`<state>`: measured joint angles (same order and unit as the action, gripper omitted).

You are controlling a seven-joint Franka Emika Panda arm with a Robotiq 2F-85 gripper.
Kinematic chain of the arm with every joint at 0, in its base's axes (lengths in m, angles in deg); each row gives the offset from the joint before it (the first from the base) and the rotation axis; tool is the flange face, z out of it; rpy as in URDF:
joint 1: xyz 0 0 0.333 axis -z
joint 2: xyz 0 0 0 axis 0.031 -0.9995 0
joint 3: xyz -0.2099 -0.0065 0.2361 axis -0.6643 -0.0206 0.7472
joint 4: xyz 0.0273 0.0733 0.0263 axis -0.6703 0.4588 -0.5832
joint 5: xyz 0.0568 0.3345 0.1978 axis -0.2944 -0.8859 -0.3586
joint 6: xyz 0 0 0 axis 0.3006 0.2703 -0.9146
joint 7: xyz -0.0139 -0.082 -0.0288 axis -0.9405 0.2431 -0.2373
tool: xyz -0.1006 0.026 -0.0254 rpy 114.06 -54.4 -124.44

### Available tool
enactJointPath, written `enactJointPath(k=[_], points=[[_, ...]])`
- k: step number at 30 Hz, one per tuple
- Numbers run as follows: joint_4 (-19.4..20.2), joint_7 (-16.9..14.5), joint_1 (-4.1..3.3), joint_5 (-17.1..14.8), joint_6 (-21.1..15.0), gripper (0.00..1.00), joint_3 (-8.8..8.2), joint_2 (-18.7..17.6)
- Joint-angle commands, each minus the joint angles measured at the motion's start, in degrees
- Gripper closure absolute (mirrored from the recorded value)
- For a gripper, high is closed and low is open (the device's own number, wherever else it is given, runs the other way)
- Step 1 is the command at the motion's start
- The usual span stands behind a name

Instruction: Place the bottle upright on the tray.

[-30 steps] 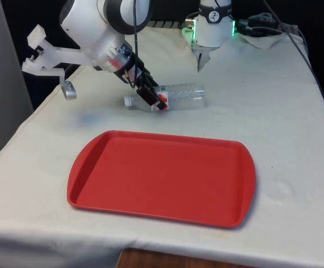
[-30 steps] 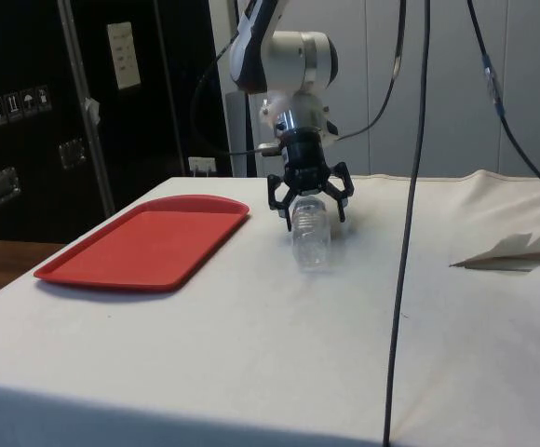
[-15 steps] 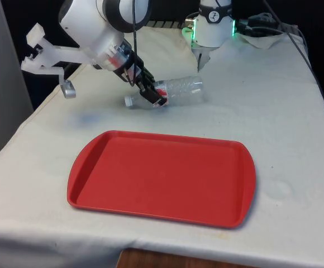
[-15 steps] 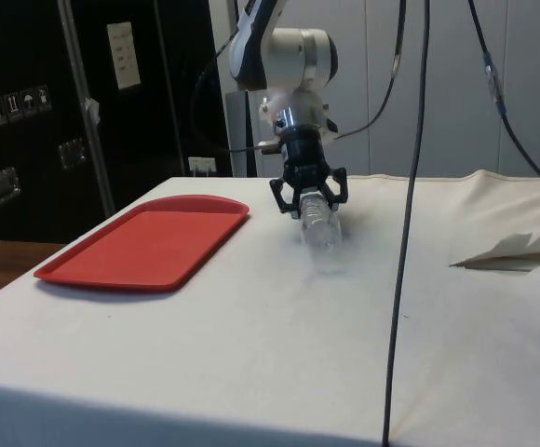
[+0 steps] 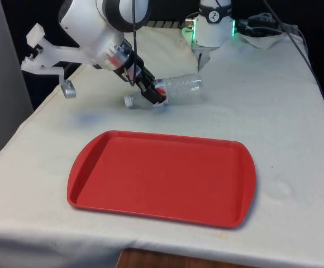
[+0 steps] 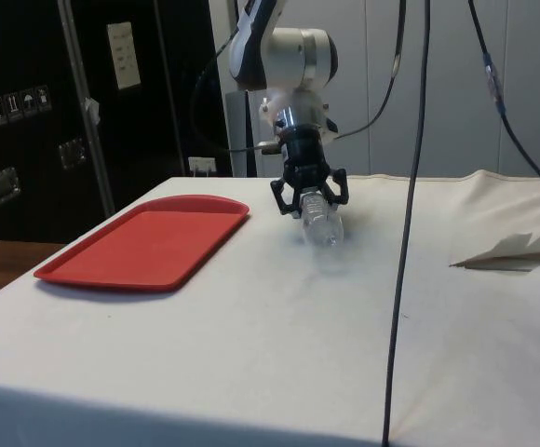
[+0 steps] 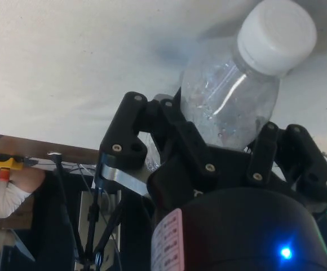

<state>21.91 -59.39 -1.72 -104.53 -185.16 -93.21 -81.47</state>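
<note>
Since a second earlier, the bottle's base end had tipped upward. The red tray (image 5: pixel 162 176) lay nearest. Beyond the tray's far edge, the hand (image 5: pixel 153 95) was clamped on the bottle around its label.

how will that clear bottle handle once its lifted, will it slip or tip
The bottle looks empty and clear, so it is probably light. Its thin plastic may flex where the tool is clamped around its middle. It is round, so it would likely roll if dropped on the cloth, and may tip easily on the tray.
</note>
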Motion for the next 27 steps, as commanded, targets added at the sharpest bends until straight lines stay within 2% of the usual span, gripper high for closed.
enactJointPath(k=[1, 10, 11, 12, 17, 18, 19, 20, 25, 26, 27], points=[[0.0, 0.1, -0.06, 0.0, 0.0, 0.68, 0.0, 0.1], [-0.2, 1.5, -0.63, 0.6, 1.1, 0.68, -0.92, 1.8], [-0.3, 1.1, -0.4, 0.3, 1.0, 0.68, -0.69, 1.4], [-0.2, 1.8, -0.74, 0.7, 1.3, 0.68, -1.03, 2.1], [-0.3, 3.9, -1.09, 1.7, 2.2, 0.68, -1.38, 4.4], [-0.3, 3.2, -0.74, 1.2, 1.9, 0.68, -1.09, 3.7], [-0.3, 3.2, -0.74, 1.2, 1.9, 0.68, -1.09, 3.7], [-0.4, 4.6, -1.15, 1.9, 2.4, 0.68, -1.43, 5.0], [-0.6, 6.4, -1.43, 2.6, 2.8, 0.68, -1.43, 6.8], [-0.6, 6.1, -1.15, 2.5, 2.5, 0.68, -1.2, 6.6], [-0.7, 7.2, -1.49, 3.0, 2.9, 0.68, -1.43, 7.4]])
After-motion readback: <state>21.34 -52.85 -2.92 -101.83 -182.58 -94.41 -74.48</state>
